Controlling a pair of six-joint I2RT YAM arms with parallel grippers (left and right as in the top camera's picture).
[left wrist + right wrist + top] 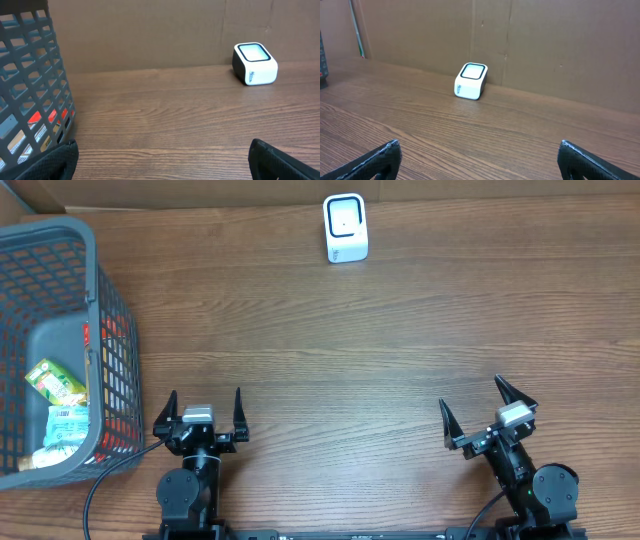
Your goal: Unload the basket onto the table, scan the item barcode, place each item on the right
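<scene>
A white barcode scanner (346, 227) with a pale window stands at the table's far edge; it also shows as the scanner (254, 63) and the scanner (470, 80) in the wrist views. Packaged items, a green-yellow packet (56, 380) and a pale blue one (65, 423), lie inside the grey basket (112, 330) at the left. My left gripper (204, 408) stands open beside the basket's near right corner, nothing between its fingers. My right gripper (484, 402) is open at the near right, also with nothing in it.
The basket's mesh wall (30, 90) fills the left of the left wrist view, close to my left finger. A cardboard wall (520, 40) backs the table behind the scanner. Bare wood tabletop (340, 360) lies between grippers and scanner.
</scene>
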